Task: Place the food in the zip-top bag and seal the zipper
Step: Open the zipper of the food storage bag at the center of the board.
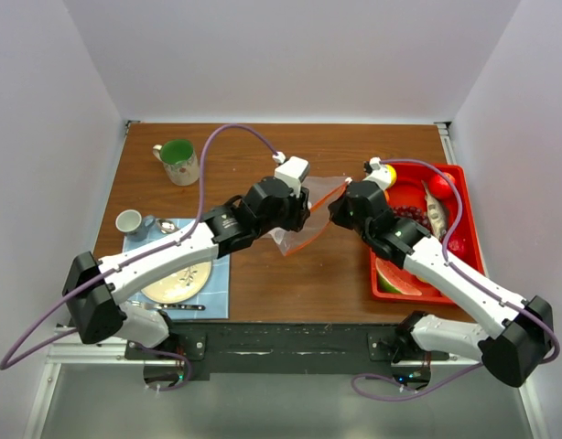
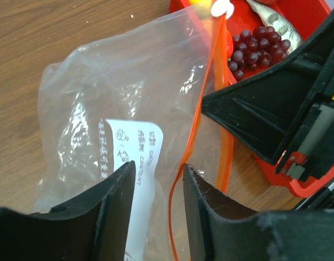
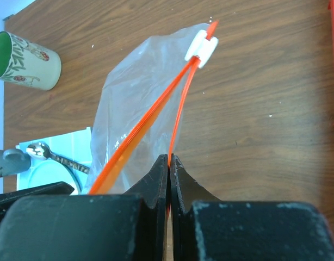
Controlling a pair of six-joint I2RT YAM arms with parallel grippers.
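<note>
1. A clear zip-top bag (image 1: 304, 219) hung just left of the red tray (image 1: 464, 256), between two black robot grippers.
2. The right gripper (image 3: 169, 160), on the tray side of the bag, had its jaws pressed tight on the orange zipper (image 3: 179, 109).
3. The left gripper (image 2: 159, 174), on the side away from the tray, stood with its jaws partly apart. The zipper edge ran through the gap and seemed not to be pinched.
4. A white slider (image 3: 201, 48) capped one end of the zipper.
5. Inside the tray lay the food: purple grapes (image 1: 411, 213), a silver fish (image 1: 435, 212) and a watermelon wedge (image 1: 397, 277).
</note>
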